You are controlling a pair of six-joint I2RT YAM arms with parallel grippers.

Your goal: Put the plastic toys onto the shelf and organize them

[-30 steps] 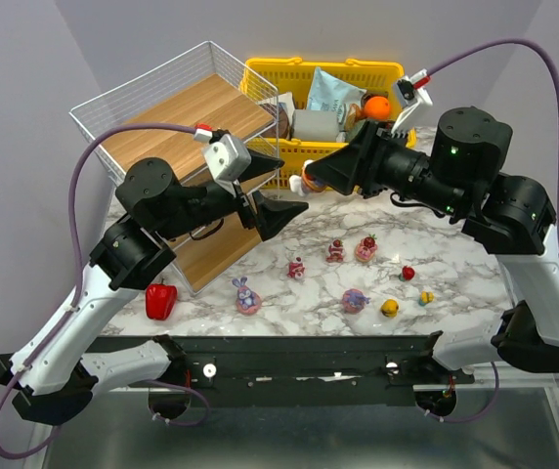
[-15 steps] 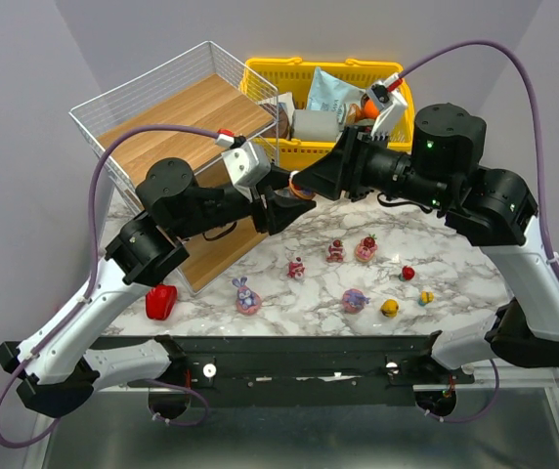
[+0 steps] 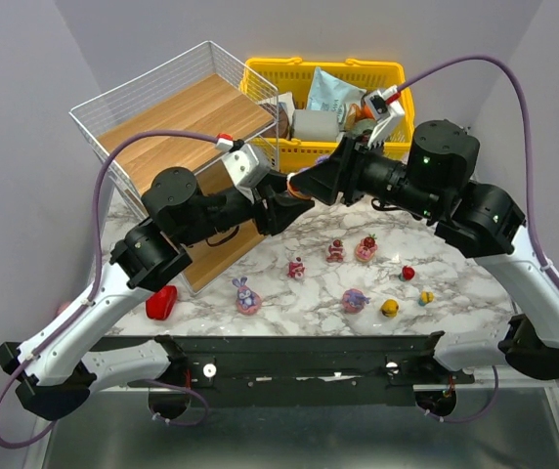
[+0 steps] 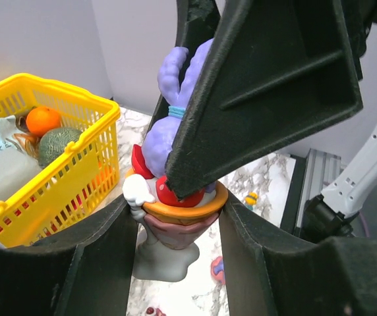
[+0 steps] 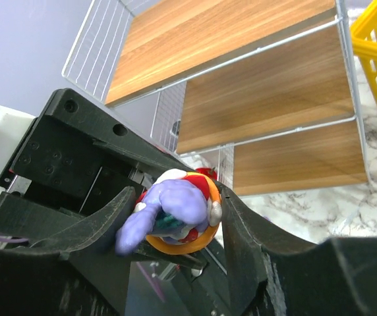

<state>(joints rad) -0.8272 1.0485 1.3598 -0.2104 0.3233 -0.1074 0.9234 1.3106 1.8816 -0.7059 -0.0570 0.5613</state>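
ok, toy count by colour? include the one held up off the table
Purple bunnies on pink bases: 2
Pink-red figures: 3
Red pieces: 2
Yellow pieces: 2
Purple bunny on orange base, held aloft: 1
Total: 10

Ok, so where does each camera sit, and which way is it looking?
Top camera: high behind the arms, looking down on the table, shelf and yellow basket; both arms, left hand and right hand show.
Left wrist camera: on the left arm, facing the basket and far wall; its two fingers frame the bottom.
Right wrist camera: on the right arm, facing the shelf; its own fingers frame the bottom.
Shared: both wrist views show the purple bunny between the hands.
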